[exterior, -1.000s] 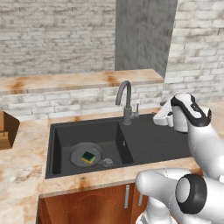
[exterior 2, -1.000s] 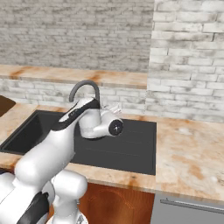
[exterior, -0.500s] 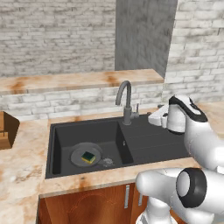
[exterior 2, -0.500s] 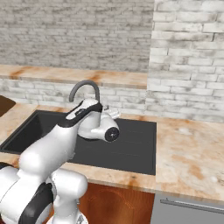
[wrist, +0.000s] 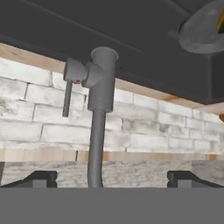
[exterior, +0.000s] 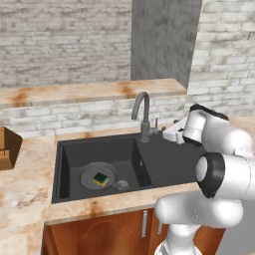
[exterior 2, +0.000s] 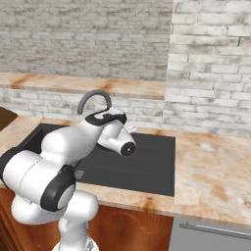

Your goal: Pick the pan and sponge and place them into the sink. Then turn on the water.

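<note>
The pan [exterior: 94, 175] lies in the left basin of the black sink [exterior: 164, 164], and the sponge [exterior: 101, 178] rests in it. In the hand view, which is rolled upside down, the pan [wrist: 204, 29] is at the top right with a yellow sliver of sponge [wrist: 220, 21]. My gripper [exterior: 173, 133] hovers just right of the grey gooseneck faucet [exterior: 143, 113], over the sink's back rim. It is open, and the faucet's stem [wrist: 101, 83] and its side lever [wrist: 67, 98] stand ahead between the fingertips [wrist: 41, 177], apart from them. My gripper [wrist: 113, 179] holds nothing.
A brick wall with a stone ledge [exterior: 89, 92] runs close behind the faucet. A wooden box [exterior: 7, 147] sits on the counter far left. The arm [exterior 2: 73, 147] reaches over the sink [exterior 2: 152, 157]. Marbled counter [exterior 2: 211, 171] extends to the right.
The hand has slid left and a little lower, closer to the faucet. The gripper stayed open. Pan and sponge have not moved.
</note>
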Controlling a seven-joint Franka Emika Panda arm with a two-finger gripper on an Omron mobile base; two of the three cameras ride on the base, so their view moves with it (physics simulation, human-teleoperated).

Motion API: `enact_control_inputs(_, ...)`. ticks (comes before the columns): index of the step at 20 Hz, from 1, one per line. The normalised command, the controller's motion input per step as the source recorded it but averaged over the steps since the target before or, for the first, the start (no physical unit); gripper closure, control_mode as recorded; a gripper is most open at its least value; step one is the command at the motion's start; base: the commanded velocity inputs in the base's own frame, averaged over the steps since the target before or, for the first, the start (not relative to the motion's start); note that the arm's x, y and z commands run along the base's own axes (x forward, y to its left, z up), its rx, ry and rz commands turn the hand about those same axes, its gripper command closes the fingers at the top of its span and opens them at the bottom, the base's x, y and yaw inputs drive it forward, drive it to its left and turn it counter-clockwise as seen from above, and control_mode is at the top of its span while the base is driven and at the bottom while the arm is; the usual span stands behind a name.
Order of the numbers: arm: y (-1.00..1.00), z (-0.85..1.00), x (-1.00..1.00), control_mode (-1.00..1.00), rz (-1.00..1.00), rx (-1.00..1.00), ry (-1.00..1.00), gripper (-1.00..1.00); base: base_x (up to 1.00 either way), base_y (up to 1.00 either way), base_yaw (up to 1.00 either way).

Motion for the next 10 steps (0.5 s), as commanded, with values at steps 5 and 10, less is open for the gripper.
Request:
enact_control_inputs(5,-0.13,-0.20,0.42,-1.00,0.00,0.05,0.00,-1.00,0.00,0.00,0.00)
enact_control_inputs(10,-0.03,-0.13,0.52,-1.00,0.00,0.02,0.00,-1.00,0.00,0.00,0.00)
